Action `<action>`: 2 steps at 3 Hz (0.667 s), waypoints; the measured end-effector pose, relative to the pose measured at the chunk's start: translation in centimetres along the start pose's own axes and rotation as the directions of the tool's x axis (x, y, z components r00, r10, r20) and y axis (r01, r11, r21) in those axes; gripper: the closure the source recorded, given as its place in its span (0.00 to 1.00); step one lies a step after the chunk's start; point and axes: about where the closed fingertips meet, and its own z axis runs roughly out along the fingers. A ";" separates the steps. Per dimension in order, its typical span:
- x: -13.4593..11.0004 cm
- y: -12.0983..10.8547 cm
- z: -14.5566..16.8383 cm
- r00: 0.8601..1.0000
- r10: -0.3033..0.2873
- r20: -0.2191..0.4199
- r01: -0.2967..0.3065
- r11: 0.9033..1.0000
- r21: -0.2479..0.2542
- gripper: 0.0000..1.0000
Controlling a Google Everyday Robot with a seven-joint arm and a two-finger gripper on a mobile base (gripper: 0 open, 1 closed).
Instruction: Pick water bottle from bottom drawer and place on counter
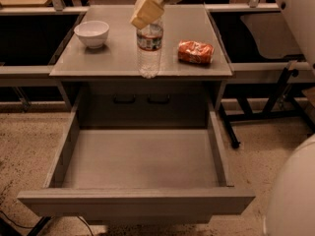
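The water bottle (149,50) is clear with a pale label band and hangs upright from my gripper above the counter (118,58), near its front edge. My gripper (146,11) with its cream-coloured end is right over the bottle's top and hides the cap. The bottom drawer (135,163) is pulled fully open below the counter, and its flat grey floor is bare.
A white bowl (92,33) sits at the counter's back left. A red-orange snack packet (196,52) lies to the right of the bottle. Two dark handles (140,100) show on the smaller drawer fronts. The robot's white body (293,191) fills the lower right corner.
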 end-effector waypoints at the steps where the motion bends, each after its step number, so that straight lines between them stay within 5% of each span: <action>1: 0.7 -1.0 0.4 0.999 0.034 -0.004 -0.034 0.999 0.020 1.00; 2: 1.7 -2.2 0.9 0.997 0.075 -0.018 -0.074 0.997 0.032 1.00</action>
